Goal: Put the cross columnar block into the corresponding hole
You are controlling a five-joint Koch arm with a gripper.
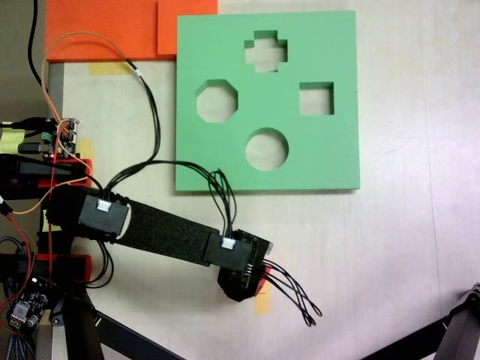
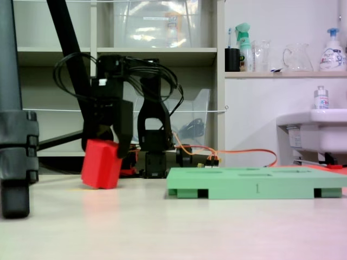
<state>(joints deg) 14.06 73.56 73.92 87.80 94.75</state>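
In the low fixed view the hand (image 2: 111,149) is clenched on the red block (image 2: 101,163), one black finger on the block's right side, the other behind its upper left. The block is tilted, its lower edge at or just above the tabletop (image 2: 173,227); contact cannot be told. It sits left of the green board (image 2: 255,184), apart from it.

In the top-down fixed view the arm (image 1: 161,232) reaches right from its base at the left edge, and the hand (image 1: 247,281) points down below the board's (image 1: 330,157) lower left corner. Just a red sliver of the block (image 1: 262,286) peeks out beside it. The cross hole (image 1: 265,51) lies near the board's far edge, with octagonal, square and round holes nearer. Orange slabs (image 1: 112,30) lie at the top left, one touching the board's corner.
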